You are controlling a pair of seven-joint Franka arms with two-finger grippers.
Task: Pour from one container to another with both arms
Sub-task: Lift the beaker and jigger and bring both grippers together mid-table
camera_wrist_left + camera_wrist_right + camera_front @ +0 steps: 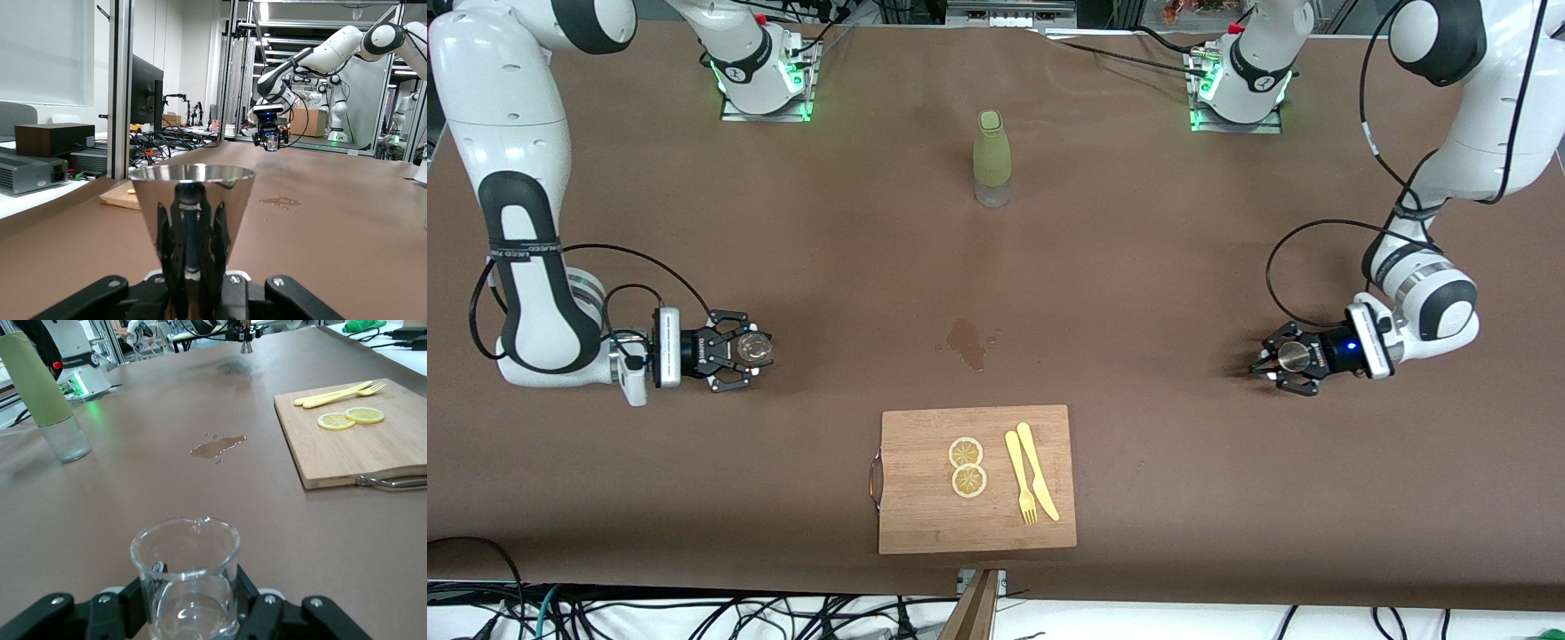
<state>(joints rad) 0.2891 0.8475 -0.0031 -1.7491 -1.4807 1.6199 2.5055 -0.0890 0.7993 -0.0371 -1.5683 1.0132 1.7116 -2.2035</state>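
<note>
My right gripper (749, 348) is shut on a clear glass beaker (753, 347), held upright low over the table toward the right arm's end. In the right wrist view the beaker (185, 580) sits between the black fingers (263, 613). Whether it holds liquid I cannot tell. My left gripper (1280, 357) is shut on a shiny conical metal cup (1292, 356), upright and low over the table toward the left arm's end. The cup (192, 220) fills the middle of the left wrist view and hides the fingertips. The two containers are far apart.
A pale green bottle (991, 158) stands mid-table near the bases. A small wet spill (967, 340) lies at the table's centre. Nearer the front camera lies a wooden cutting board (925, 524) with two lemon slices (967, 467), a yellow knife and a fork (1020, 480).
</note>
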